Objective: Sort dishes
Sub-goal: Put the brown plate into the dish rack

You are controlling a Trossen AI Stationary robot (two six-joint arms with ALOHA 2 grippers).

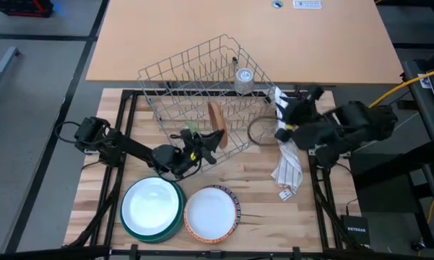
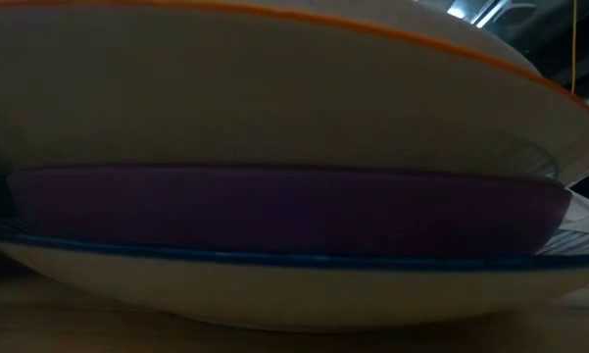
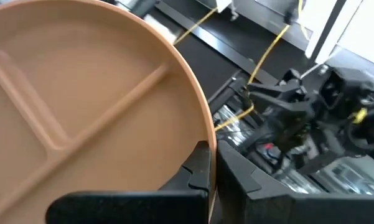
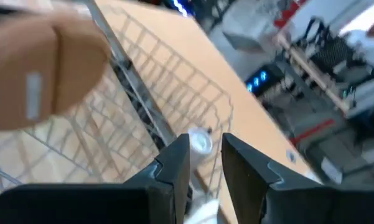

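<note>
My left gripper [image 1: 204, 144] is shut on a brown divided plate [image 3: 81, 99], which shows edge-on [image 1: 217, 123] at the near side of the grey wire rack [image 1: 195, 79]. My right gripper [image 4: 205, 162] hangs high at the rack's right end [image 1: 280, 123]; its fingers stand a little apart and I see nothing between them. A round loop of its cable shows beside it. Near the front edge a white plate sits in a green one [image 1: 153, 208]. Next to it stands a stack topped by an orange-rimmed plate [image 1: 211, 213]. My left gripper pinches the brown plate's rim [image 3: 199, 140] between its two fingers. The fingers [image 3: 199, 171] come at it from the table's left side. The plate stands on edge; I cannot tell if its lower rim rests in the rack.
A white striped cloth [image 1: 289, 170] lies on the table under my right arm. A small glass [image 1: 244, 78] stands in the rack's far right corner. The low view is filled by the stack: orange-rimmed plate [image 2: 294, 88], purple one [image 2: 274, 206], blue-rimmed one [image 2: 274, 284].
</note>
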